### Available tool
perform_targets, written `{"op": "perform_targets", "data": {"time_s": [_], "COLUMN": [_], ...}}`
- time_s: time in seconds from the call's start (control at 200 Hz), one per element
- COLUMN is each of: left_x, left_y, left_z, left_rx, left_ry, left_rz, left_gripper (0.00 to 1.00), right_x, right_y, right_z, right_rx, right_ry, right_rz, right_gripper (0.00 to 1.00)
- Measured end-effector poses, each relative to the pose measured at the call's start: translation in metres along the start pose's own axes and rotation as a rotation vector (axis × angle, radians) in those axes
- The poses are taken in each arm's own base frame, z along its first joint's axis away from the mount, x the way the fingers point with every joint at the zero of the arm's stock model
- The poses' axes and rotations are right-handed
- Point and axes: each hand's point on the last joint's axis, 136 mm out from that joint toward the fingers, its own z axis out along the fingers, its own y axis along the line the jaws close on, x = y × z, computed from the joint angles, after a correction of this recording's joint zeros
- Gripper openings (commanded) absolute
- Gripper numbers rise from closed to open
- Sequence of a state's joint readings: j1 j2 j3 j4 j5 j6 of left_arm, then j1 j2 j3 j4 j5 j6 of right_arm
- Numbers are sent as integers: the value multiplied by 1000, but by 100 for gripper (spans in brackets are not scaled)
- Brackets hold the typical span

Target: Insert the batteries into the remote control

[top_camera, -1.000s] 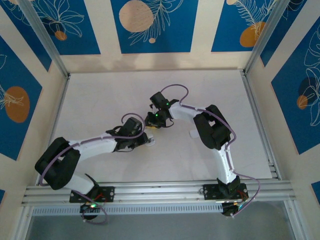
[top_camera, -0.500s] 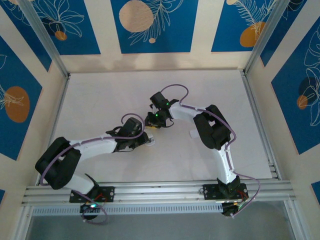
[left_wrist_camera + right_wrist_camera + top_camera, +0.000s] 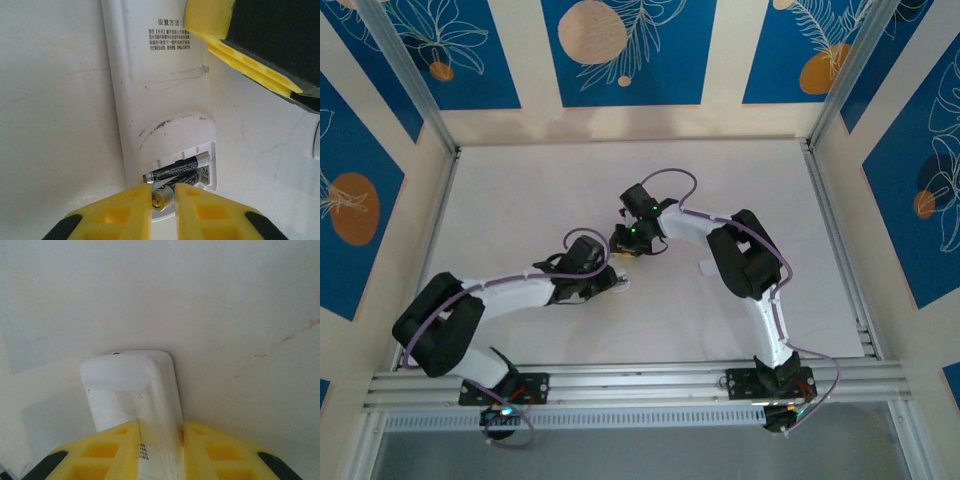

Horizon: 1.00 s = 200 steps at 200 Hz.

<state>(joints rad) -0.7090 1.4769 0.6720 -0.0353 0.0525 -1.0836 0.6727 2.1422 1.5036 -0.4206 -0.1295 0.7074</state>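
Barely anything has shifted in the top view: the left arm is sitting a touch closer to the near edge, and the right arm is staying put.

The remote control [image 3: 160,100] is lying back-up near the middle of the table [image 3: 520,200], slightly toward the near edge. Its battery bay is standing open at the end facing the left arm. We are seeing one battery [image 3: 177,169] lying in the bay and looking seated. The second battery [image 3: 161,199] is sitting tilted, its far end in the bay and its near end sticking out past the rim.

The left gripper [image 3: 163,192] is pinching that raised end between its yellow fingertips. The right gripper [image 3: 160,426] is clamping the remote's other end from both sides and holding it steady.

We are judging the task well along: one cell in, one half in. Pressing the second cell flat is what is left. A small white piece [image 3: 706,268] is lying near the right arm; we cannot tell whether it is the bay's cover.

The bay walls are boxing the tilted cell closely, so there is little room for sideways slip. Both wrists are crowding the remote, nearly touching each other. Open table is stretching toward the far edge and both side edges.
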Motion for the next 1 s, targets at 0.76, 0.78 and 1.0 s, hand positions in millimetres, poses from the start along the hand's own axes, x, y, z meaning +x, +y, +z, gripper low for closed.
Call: {"op": "perform_targets", "data": {"time_s": [0.76, 0.78, 1.0], "left_x": [1, 1, 2], "left_y": [-3, -3, -1], "left_z": [0, 0, -5], "left_rx": [18, 17, 10], "left_ry": [12, 12, 15], "left_rz": [-9, -9, -10], "left_gripper": [33, 33, 33], "right_x": [0, 0, 0], "right_y": [0, 0, 0], "right_z": [-1, -1, -1], "right_rx": [5, 5, 5], "right_ry": [2, 2, 2], "right_rz": [2, 2, 2], "right_gripper": [28, 28, 27]}}
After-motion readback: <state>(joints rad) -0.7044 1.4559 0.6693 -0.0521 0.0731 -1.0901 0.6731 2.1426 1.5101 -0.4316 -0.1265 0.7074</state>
